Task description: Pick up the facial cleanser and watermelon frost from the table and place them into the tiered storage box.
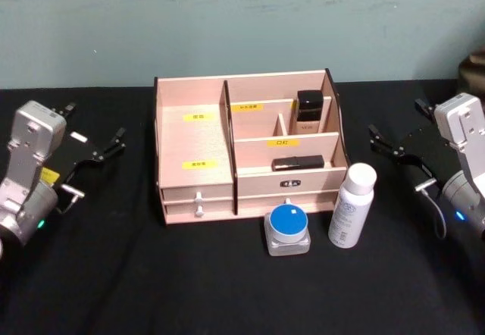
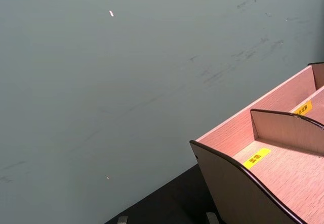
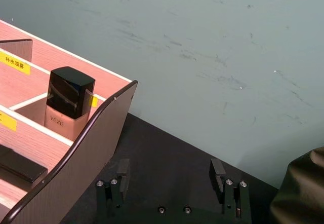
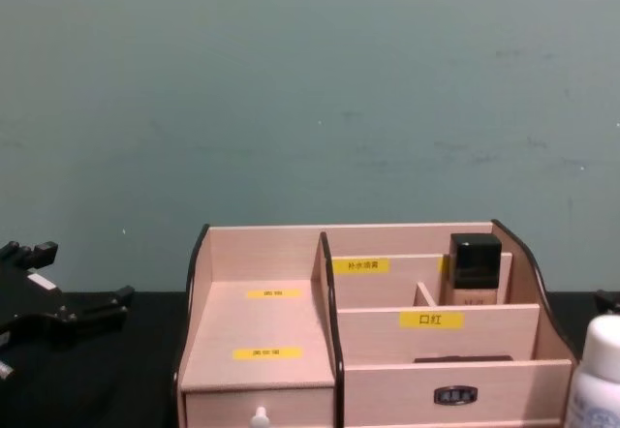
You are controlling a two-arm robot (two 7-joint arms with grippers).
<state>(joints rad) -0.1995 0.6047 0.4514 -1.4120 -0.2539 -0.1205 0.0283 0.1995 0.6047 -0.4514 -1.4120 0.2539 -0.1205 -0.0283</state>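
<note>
Both claws were released: left claw (image 2: 166, 217) and right claw (image 3: 169, 167) flanked the tiered storage box (image 1: 189, 92). On the tabletop (image 1: 151, 289) out front, the facial cleanser (image 1: 352, 206) stood beside the watermelon frost (image 1: 288, 229). The bottle looked light and slick, so grip it mid-body. The jar looked breakable, so pinch its sides.

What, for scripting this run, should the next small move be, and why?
Probably swing the open right gripper toward the facial cleanser: it stands upright off the right front corner of the tiered storage box, nearest that arm. The watermelon frost sits beside it; the left gripper waits far left.
</note>
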